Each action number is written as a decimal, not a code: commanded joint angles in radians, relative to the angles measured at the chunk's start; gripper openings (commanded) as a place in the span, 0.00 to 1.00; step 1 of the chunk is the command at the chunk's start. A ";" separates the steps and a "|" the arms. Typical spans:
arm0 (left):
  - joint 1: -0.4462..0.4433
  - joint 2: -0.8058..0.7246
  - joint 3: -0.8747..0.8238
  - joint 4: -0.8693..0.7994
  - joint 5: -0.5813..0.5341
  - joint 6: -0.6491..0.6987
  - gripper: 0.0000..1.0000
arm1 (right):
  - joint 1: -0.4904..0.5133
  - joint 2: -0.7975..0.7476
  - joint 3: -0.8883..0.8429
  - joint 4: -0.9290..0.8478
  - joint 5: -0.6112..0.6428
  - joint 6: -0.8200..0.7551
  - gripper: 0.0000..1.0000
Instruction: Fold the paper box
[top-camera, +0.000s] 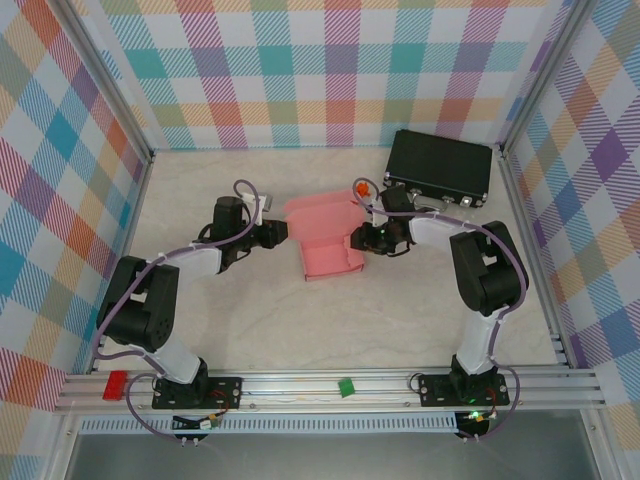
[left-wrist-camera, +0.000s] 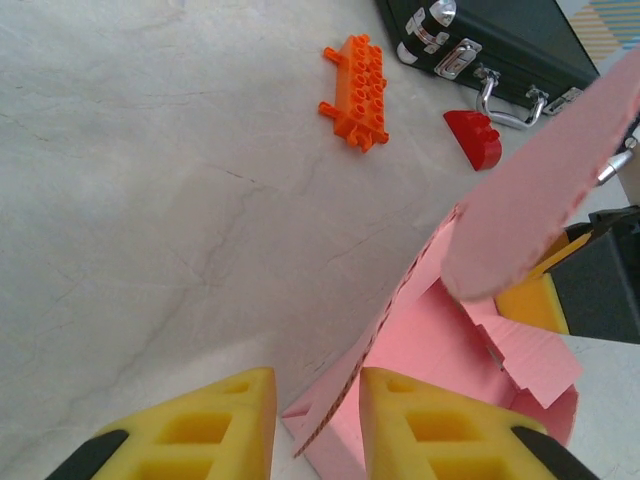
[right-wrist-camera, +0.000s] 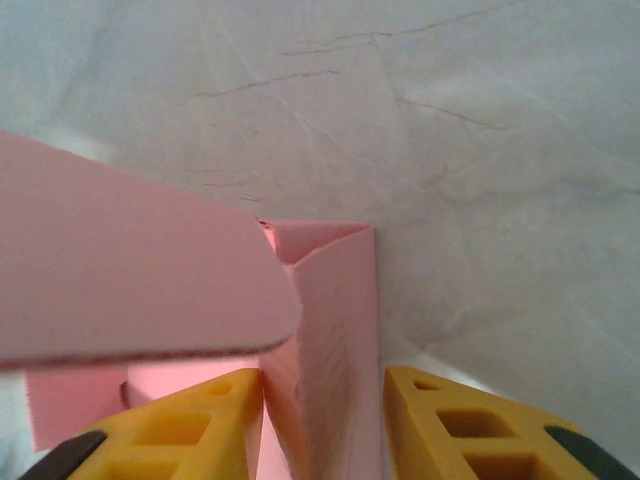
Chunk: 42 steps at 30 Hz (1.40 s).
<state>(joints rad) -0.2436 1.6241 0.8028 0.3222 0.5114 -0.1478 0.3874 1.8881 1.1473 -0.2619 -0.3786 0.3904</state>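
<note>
- At ctr of table (top-camera: 420, 320), top view: the paper box (top-camera: 328, 245), pink card, partly stood up, between the two grippers.
- At box's 9 o'clock: left gripper (top-camera: 286, 232). In left-wrist view, yellow fingers (left-wrist-camera: 200, 435) straddle box's near corner edge, w/ a gap on one side. Can't tell if clamped or just set around it.
- At box's 3 o'clock: right gripper (top-camera: 356, 239). In right-wrist view, fingers are part open on either side of an upright side wall, not clamped on it.
- Done, by look: base flat on table, side walls raised, one corner formed at 12 o'clock in right-wrist view.
- Not done: big rounded flap (left-wrist-camera: 540, 190) loose, tilted up over the tray, not tucked. Small inner tab lying unlocked inside.
- Judged abt halfway. Left to do: lock walls, bring flap down, tuck it.
- At abt 1 o'clock from box: black case (top-camera: 440, 168), shut, w/ metal latches.
- Btwn case and box: orange toy (left-wrist-camera: 357, 92) and small red block (left-wrist-camera: 475, 138), both well apart from the left fingers.
- Brands/labels/writing: none legible on box, case, toy or block.
</note>
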 joint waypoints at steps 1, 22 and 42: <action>0.009 0.012 0.012 0.037 0.027 -0.019 0.27 | 0.017 -0.040 0.003 -0.059 0.062 -0.033 0.35; 0.009 0.012 0.009 0.026 0.019 -0.030 0.24 | 0.057 -0.113 0.019 -0.157 0.162 -0.062 0.33; 0.008 0.020 0.016 0.015 0.027 -0.036 0.24 | 0.107 -0.058 0.046 -0.195 0.281 -0.071 0.18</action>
<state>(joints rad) -0.2436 1.6341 0.8028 0.3275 0.5156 -0.1757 0.4854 1.8118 1.1652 -0.4191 -0.1360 0.3317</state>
